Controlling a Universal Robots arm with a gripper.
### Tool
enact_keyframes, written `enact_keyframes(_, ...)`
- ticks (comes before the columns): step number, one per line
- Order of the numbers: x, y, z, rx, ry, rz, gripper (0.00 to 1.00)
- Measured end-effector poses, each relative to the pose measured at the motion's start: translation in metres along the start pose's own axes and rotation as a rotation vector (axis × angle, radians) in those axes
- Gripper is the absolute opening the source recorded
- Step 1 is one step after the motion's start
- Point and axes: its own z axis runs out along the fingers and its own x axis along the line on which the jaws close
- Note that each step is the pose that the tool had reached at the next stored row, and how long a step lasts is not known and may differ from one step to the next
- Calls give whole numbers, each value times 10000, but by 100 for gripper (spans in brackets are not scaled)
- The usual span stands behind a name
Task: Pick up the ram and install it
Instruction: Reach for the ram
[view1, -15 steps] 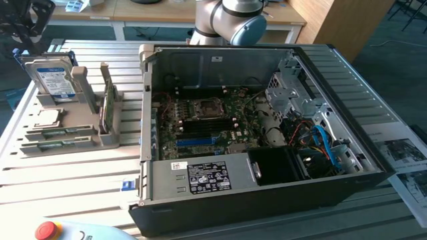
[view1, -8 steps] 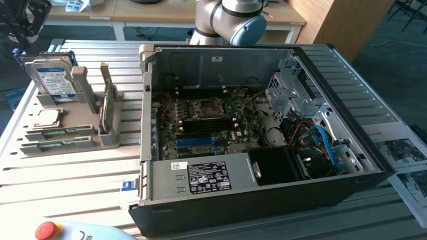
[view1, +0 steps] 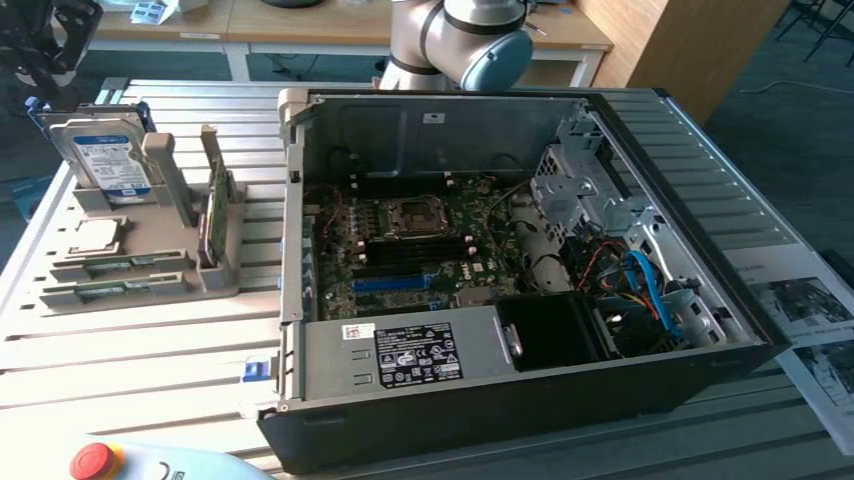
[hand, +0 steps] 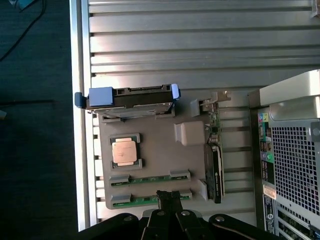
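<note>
Approach to the pick-up, exterior and wrist views. The gripper (hand: 168, 196) hangs above the parts tray (hand: 157, 157) with its jaws pressed together and nothing between them.

In the wrist view its tips line up with the ram (hand: 142, 199), taken here to be the outer of two green sticks. It stands on edge in grey end holders at the tray's edge (view1: 118, 290). The second stick (hand: 150, 178) lies parallel just beside it, on the side of the processor (hand: 125, 151). Which stick carries the white label cannot be told.

Most of the tray shows beneath the fingers, so the tool is judged to be well above the ram and not touching it.

A clean pick calls for jaws spread before contact and centred between the two holders. They should close across the thin board, not along it, and keep clear of the second stick. A straight lift should free it without tilting.

The ram is a long, narrow green board, its ends hidden by the holders. It is thin and rigid, and probably easy to skew in an off-centre grip. The open computer case (view1: 694, 300) with its motherboard (view1: 441, 250) stands beside the tray.
</note>
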Motion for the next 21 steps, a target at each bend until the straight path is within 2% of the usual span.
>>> enact_keyframes(16, 8, -173, -8, 0, -1, 0, 10)
enact_keyframes(21, 9, -197, -9, 0, -1, 1, 10)
